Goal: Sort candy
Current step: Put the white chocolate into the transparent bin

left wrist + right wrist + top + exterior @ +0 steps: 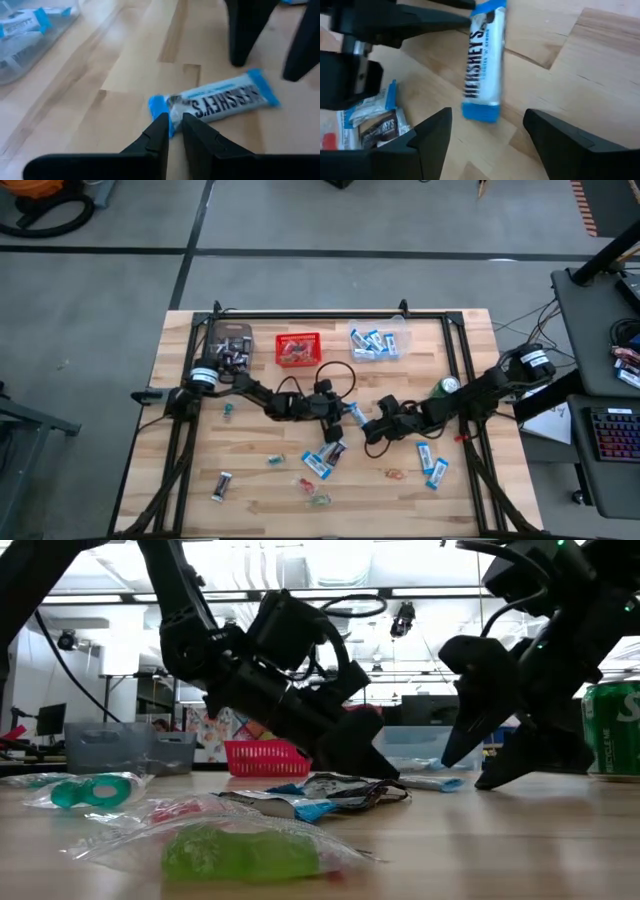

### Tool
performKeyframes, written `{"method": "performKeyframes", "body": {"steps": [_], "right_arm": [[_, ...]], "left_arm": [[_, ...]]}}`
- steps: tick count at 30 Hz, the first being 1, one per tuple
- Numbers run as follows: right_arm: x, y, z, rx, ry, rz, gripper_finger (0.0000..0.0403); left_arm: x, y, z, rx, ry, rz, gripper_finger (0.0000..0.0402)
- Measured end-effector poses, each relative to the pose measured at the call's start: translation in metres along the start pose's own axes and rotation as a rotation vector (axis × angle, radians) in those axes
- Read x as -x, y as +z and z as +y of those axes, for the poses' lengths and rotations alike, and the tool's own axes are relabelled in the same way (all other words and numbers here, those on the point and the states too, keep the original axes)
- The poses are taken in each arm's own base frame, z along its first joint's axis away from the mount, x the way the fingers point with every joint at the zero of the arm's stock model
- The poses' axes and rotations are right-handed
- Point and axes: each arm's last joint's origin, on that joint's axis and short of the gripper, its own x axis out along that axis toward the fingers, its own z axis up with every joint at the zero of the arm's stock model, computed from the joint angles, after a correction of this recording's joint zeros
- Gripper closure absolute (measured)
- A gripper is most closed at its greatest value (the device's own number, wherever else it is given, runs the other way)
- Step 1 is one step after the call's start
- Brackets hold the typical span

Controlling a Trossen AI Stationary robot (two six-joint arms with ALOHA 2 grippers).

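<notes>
On the wooden surface (260,490) a blue-and-white packet (220,102) lies mid-table between the arms — the left pincer (172,131) pinches its blue end, nearly closed, while the right pincer (487,132) gapes wide just beside the other end.

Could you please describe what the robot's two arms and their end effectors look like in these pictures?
Both arms are dark, nearly black, built of jointed segments with black cables looping along them. Each has a white band near its base. The left end effector has two slim, black, wedge-shaped fingers tapering to narrow tips. The right end effector has the same matte black fingers, which look broader and angular in its own wrist view.
</notes>
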Motion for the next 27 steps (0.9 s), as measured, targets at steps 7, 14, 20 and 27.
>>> {"method": "performKeyframes", "body": {"steps": [7,14,20,27], "right_arm": [[-0.008,0.006,0.000,0.012,0.014,-0.026,0.0152],[-0.014,0.007,0.001,0.039,0.031,-0.063,0.0154],[-0.027,0.005,0.002,0.043,0.056,-0.095,0.0154],[-0.036,0.002,-0.002,0.136,0.010,-0.112,0.0169]], "left_arm": [[-0.006,-0.009,0.006,0.026,0.015,0.018,0.0364],[-0.007,-0.011,0.006,0.047,0.020,0.027,0.0365],[-0.007,-0.012,0.006,0.049,0.020,0.031,0.0364],[-0.007,-0.013,0.006,0.049,0.021,0.034,0.0365]]}}
